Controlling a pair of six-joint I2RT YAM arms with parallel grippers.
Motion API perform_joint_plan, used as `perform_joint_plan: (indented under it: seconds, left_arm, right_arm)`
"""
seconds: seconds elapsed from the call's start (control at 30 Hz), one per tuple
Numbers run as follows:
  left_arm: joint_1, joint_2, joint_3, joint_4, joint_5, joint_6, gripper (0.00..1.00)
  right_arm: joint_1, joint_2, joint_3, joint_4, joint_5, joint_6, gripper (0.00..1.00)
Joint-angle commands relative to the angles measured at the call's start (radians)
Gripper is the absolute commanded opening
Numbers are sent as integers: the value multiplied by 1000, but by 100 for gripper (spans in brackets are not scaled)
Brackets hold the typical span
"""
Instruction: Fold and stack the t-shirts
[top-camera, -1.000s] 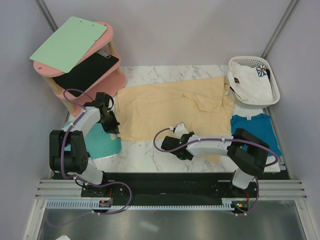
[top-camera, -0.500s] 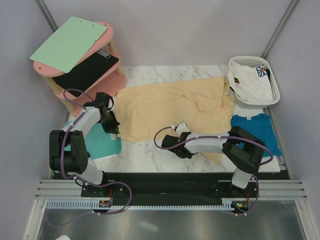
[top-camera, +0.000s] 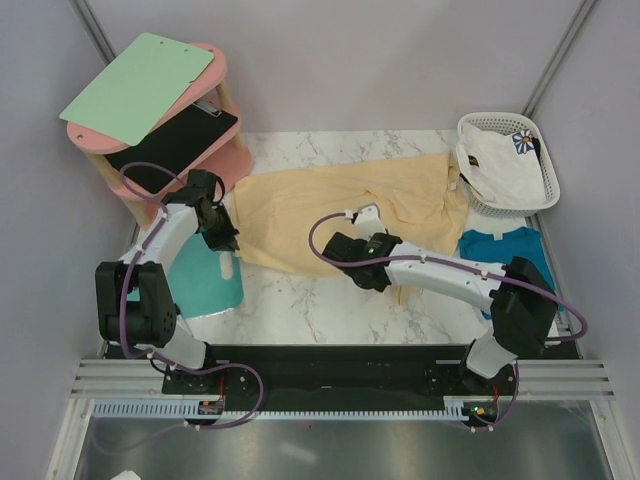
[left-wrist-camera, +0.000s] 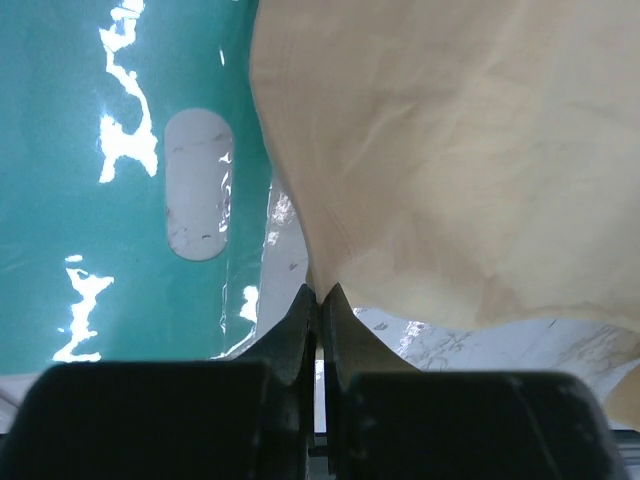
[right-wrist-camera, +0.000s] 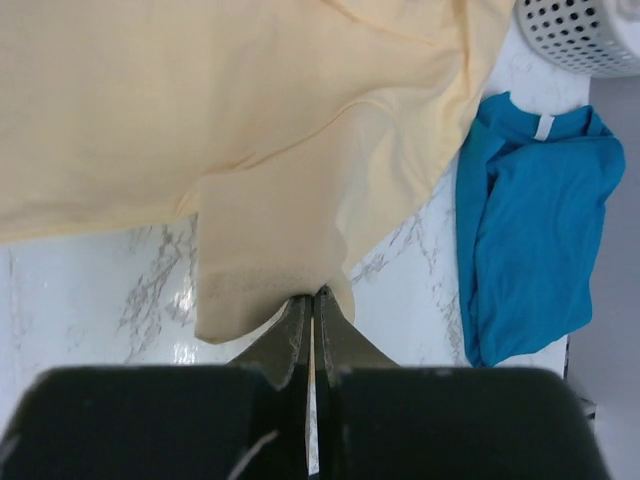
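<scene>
- Slippage worries me first. Both grippers are closed on only a thin bit of the yellow shirt (top-camera: 340, 200). The left gripper (left-wrist-camera: 320, 296) pinches its near corner, and the right gripper (right-wrist-camera: 312, 298) pinches the hem of a flap at its near edge.
- And if one arm pulls more than the other?
- Then the cloth can twist, or come out of the weaker pinch (the fold would be crooked, I think). Also the board (left-wrist-camera: 120, 250) lies just left of the left gripper, with the shirt's edge over its side, so the cloth may drag it.
- What about the teal shirt (right-wrist-camera: 530, 220)?
- It lies to the right of the right gripper, just beside the yellow cloth, so a wide swing could catch it. The white shirt (top-camera: 500, 165) is in the basket (top-camera: 490, 122), far ahead and right.
- How do the arms stand?
- The left arm (top-camera: 165, 235) is bent, with its forearm reaching forward and inward and its fingers pointing down. The right arm (top-camera: 450, 272) is bent too, with its forearm reaching to the left. I judge that plenty of reach remains.
</scene>
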Motion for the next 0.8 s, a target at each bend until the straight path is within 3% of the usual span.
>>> perform_joint_plan:
  seconds: [0.0, 0.33, 0.6, 0.77]
  left_arm:
    - [-2, 31, 85, -17, 28, 24, 2]
    - [-1, 138, 218, -29, 37, 30, 2]
    - [1, 253, 306, -31, 41, 22, 2]
    - [10, 304, 365, -31, 37, 25, 2]
  right_arm:
    - [-70, 54, 89, -13, 101, -88, 0]
    - [-264, 86, 241, 91, 90, -324, 0]
    - [-331, 307, 454, 177, 130, -565, 0]
    - [-382, 399, 572, 238, 79, -671, 0]
